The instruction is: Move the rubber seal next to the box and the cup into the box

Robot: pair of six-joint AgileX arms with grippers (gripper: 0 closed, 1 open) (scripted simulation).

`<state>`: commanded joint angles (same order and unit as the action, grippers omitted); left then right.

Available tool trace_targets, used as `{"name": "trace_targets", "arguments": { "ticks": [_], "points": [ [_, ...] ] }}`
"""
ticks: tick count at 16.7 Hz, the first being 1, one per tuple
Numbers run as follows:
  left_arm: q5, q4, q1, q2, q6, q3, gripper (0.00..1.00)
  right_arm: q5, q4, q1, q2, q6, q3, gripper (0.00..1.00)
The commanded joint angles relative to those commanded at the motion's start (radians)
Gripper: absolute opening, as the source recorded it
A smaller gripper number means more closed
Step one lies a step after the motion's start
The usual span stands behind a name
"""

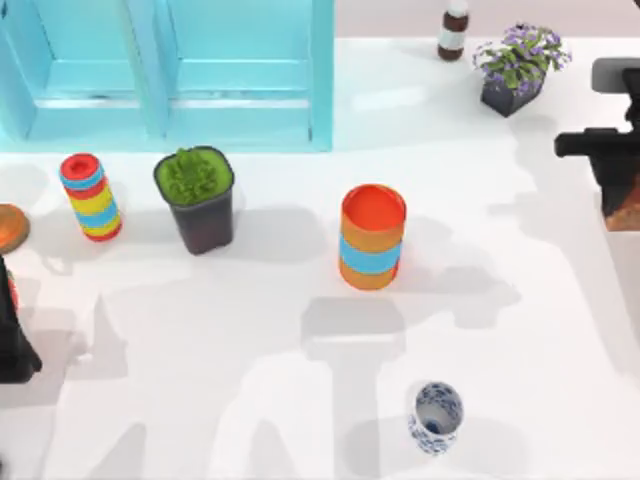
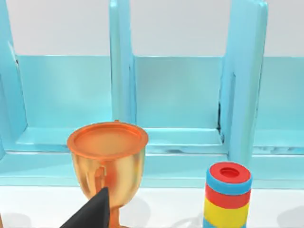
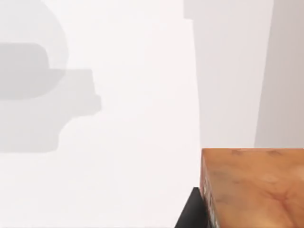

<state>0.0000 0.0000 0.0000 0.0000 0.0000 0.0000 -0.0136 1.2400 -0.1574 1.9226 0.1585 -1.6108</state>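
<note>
The seal [image 1: 626, 212] sits at the table's 3 o'clock edge, under the right gripper [image 1: 612, 165]; you cannot tell how its fingers stand. In the right wrist view the seal [image 3: 254, 187] lies close against a dark finger [image 3: 190, 211]. A poor grip could push it off the edge. The cup [image 1: 436, 417] stands upright at 5 o'clock. The box [image 1: 165, 70] is at 11 o'clock. The left gripper [image 1: 12, 330] is parked at 9 o'clock.
</note>
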Motion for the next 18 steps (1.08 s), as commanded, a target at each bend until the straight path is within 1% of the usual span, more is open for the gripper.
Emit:
{"name": "trace_targets", "arguments": {
  "ticks": [10, 15, 18],
  "points": [
    [0.000, 0.000, 0.000, 0.000, 0.000, 0.000, 1.00, -0.001, -0.179, -0.002, 0.023, 0.002, 0.148, 0.00],
    [0.000, 0.000, 0.000, 0.000, 0.000, 0.000, 1.00, -0.001, -0.193, -0.002, 0.029, 0.003, 0.162, 0.00],
    [0.000, 0.000, 0.000, 0.000, 0.000, 0.000, 1.00, -0.001, -0.193, -0.002, 0.029, 0.003, 0.162, 0.23]
  ]
}}
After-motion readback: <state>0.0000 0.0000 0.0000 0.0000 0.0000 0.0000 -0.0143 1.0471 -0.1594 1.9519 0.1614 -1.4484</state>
